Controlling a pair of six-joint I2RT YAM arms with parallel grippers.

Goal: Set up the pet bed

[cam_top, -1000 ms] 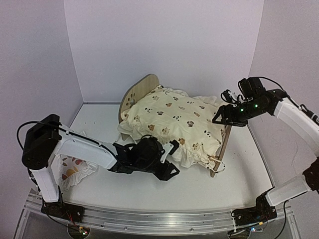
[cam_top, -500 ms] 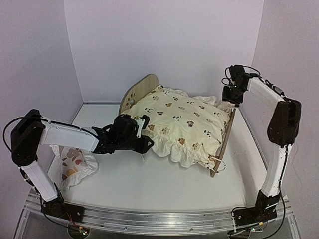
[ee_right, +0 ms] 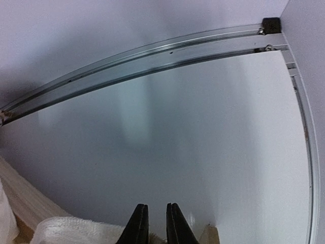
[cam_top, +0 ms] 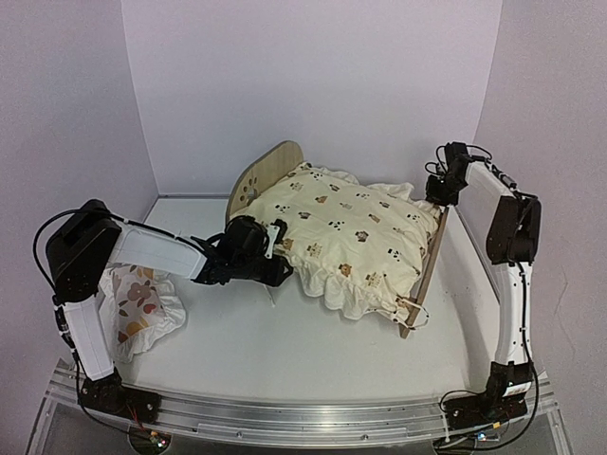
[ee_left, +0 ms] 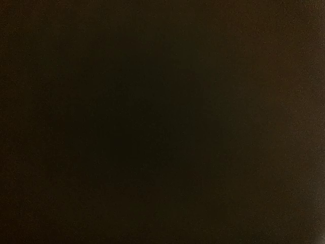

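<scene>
White surface [cam_top: 313, 351] is carrying the pet bed [cam_top: 258, 176] at centre, under a ruffled cushion [cam_top: 341, 227]. Left end effector [cam_top: 273, 248], closure indiscernible, is meeting the cushion at 9 o'clock. Right end effector [ee_right: 157, 209], fingers nearly pressed together, is closing on the cushion's edge at 2 o'clock.

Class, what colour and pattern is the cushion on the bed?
The cushion is cream with small brown animal prints; top view shows it best.

A white bench [cam_top: 313, 351] stands in a booth of three plain, pale lilac walls: back wall [cam_top: 313, 85], left wall [cam_top: 57, 114] and right wall [cam_top: 560, 104]. An aluminium rail [cam_top: 303, 417] runs along its near edge. The light is soft and even. The right wrist view shows a metal track [ee_right: 152, 56] crossing a pale panel [ee_right: 203, 142]; the left wrist view is wholly dark.
</scene>
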